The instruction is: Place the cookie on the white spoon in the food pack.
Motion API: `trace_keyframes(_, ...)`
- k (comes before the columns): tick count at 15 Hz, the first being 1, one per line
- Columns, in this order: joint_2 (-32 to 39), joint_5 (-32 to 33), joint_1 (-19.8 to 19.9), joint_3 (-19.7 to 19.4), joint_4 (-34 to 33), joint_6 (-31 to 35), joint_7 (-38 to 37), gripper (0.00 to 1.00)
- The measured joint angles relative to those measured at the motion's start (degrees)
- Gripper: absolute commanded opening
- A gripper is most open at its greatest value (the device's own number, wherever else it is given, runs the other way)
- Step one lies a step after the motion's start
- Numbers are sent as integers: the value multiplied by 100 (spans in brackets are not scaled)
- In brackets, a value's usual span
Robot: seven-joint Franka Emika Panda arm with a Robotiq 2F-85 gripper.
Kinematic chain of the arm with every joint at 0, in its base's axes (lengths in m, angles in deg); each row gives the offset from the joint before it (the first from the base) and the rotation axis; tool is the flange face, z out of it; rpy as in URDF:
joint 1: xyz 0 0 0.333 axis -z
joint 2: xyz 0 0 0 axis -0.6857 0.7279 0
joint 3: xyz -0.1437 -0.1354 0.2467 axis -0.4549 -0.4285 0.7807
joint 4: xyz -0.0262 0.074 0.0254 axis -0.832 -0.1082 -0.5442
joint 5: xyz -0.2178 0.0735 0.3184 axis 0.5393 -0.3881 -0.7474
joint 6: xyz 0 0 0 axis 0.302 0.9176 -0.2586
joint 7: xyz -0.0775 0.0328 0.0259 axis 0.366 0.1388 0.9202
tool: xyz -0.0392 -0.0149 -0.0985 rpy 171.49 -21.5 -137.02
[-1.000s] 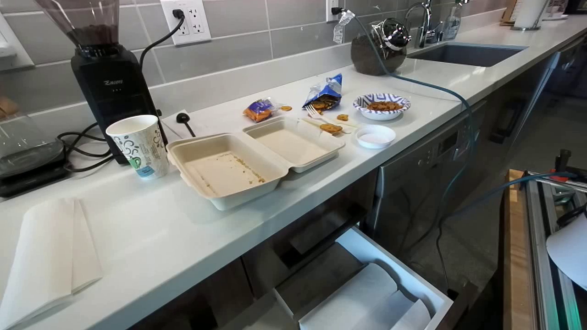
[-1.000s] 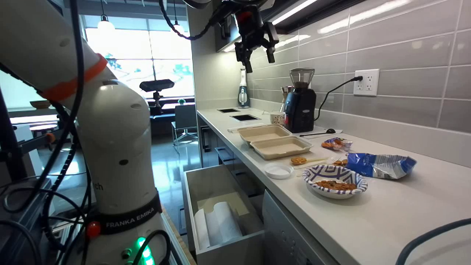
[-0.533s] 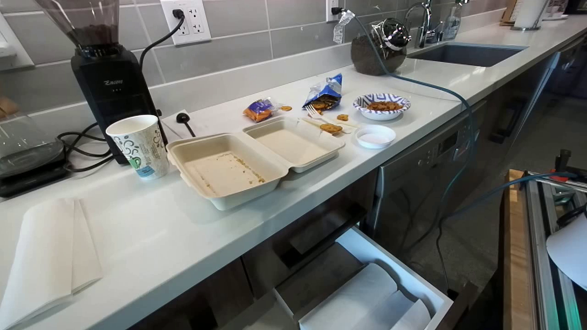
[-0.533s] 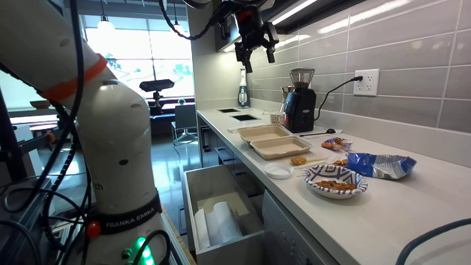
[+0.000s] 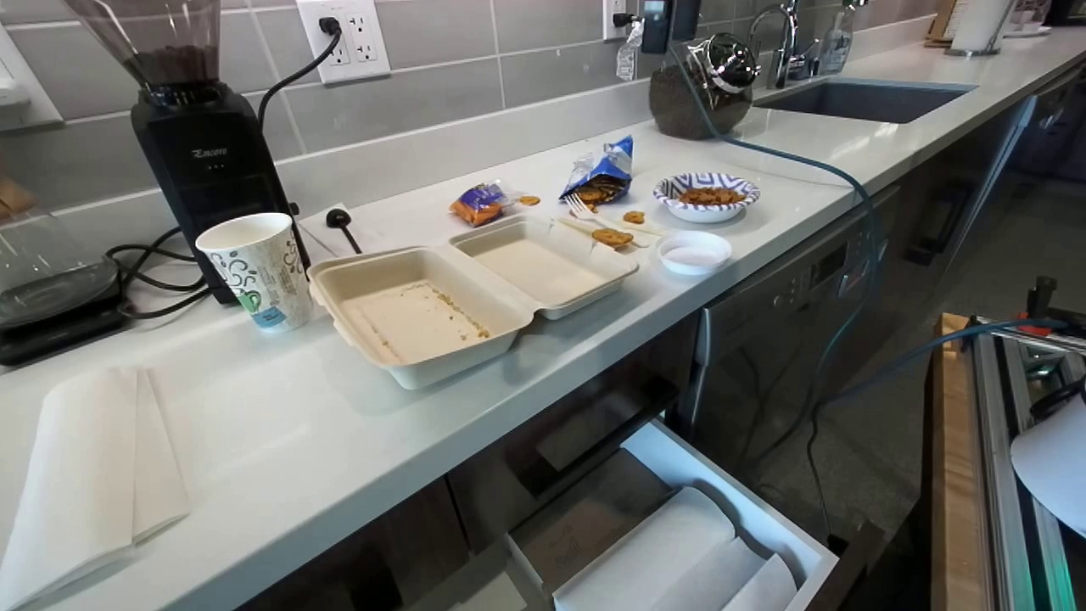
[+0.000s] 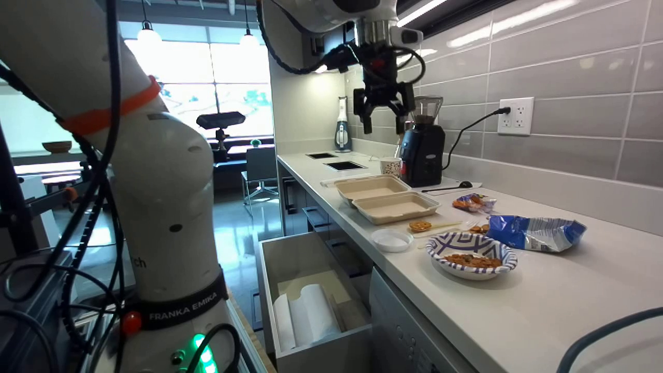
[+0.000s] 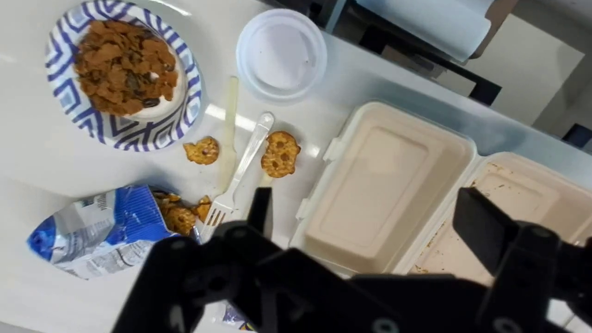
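Cookie (image 7: 280, 154): well below the end effector (image 6: 384, 127), near the box (image 7: 374, 199)
End effector: fingers (image 7: 481, 226) apart
Counter (image 6: 549, 290): white (drawer (image 6: 336, 357) open beneath)
Room: grey-tiled wall (image 6: 570, 72), bright window (image 6: 189, 65)

Open air below gripper (image 6: 384, 128) down to box (image 7: 374, 185); past one finger (image 7: 261, 208), fork (image 7: 245, 159), bag (image 7: 134, 217), bowl (image 7: 120, 134) clutter low space.

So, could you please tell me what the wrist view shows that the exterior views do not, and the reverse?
Only the wrist view gives clear outlines, from above, of the fork and a pale knife-like utensil; elsewhere these look small or partly hidden.
Only the exterior views show the coffee grinder and the wall outlet.
Both share the cookie, food pack, blue snack bag, patterned bowl and gripper, its jaws apart.
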Motion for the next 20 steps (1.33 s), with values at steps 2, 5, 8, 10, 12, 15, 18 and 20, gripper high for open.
trace_keyframes(2, 386, -288, -3, -234, 106, 471, 294, 100)
trace_keyframes(5, 884, -558, 2, -340, 170, 938, 399, 100)
trace_keyframes(8, 1291, -607, 29, -321, 298, 1520, 116, 100)
trace_keyframes(10, 1478, -605, 33, -290, 310, 1641, 17, 100)
trace_keyframes(12, 1481, -605, 36, -286, 290, 1642, 18, 100)
trace_keyframes(15, 1450, -604, 49, -286, 277, 1642, 20, 100)
trace_keyframes(18, 1449, -604, 51, -285, 276, 1642, 20, 100)
trace_keyframes(20, 1499, -527, 109, -243, 272, 1672, -221, 100)
